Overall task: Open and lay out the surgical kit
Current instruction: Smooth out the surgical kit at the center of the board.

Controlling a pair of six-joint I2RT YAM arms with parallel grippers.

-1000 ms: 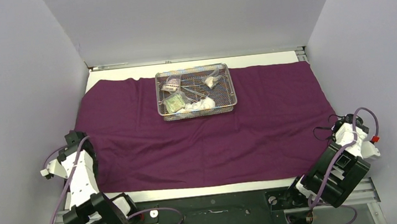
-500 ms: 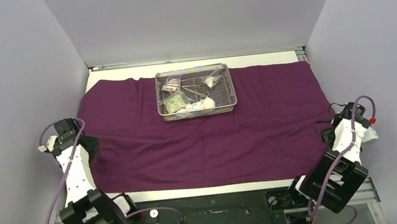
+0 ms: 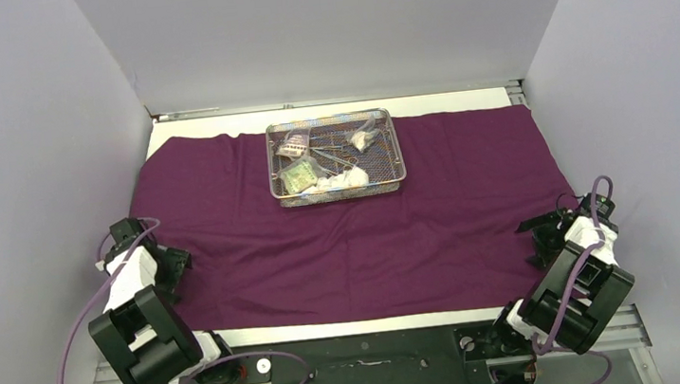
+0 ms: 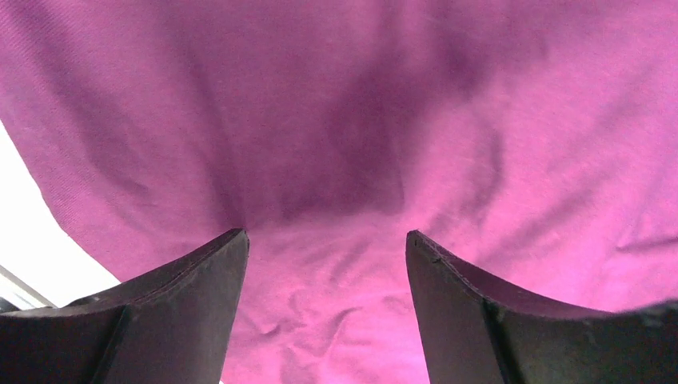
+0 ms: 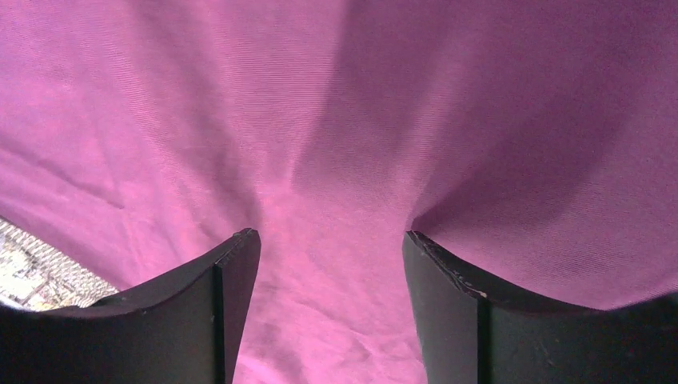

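The dark purple cloth wrap [image 3: 350,229] lies spread flat over the table. The silver wire-mesh tray [image 3: 335,155] stands on its far middle, holding white gauze wads [image 3: 346,179], clear plastic packets [image 3: 298,176] and small steel instruments [image 3: 332,154]. My left gripper [image 3: 175,264] is open and empty, low over the cloth's near left part; the cloth fills the left wrist view [image 4: 336,144] between the fingers [image 4: 192,320]. My right gripper [image 3: 540,228] is open and empty, low over the cloth's near right part, and cloth fills the right wrist view [image 5: 336,120].
Grey walls close the table on the left, back and right. A white table strip [image 3: 350,325] shows along the cloth's near edge, and a strip [image 3: 441,102] at the back. The arm bases [image 3: 364,366] sit at the near edge.
Both arms have swung inward and down from the cloth's side edges, so both open grippers now sit low over the cloth. The cloth's side edges lie much as before.
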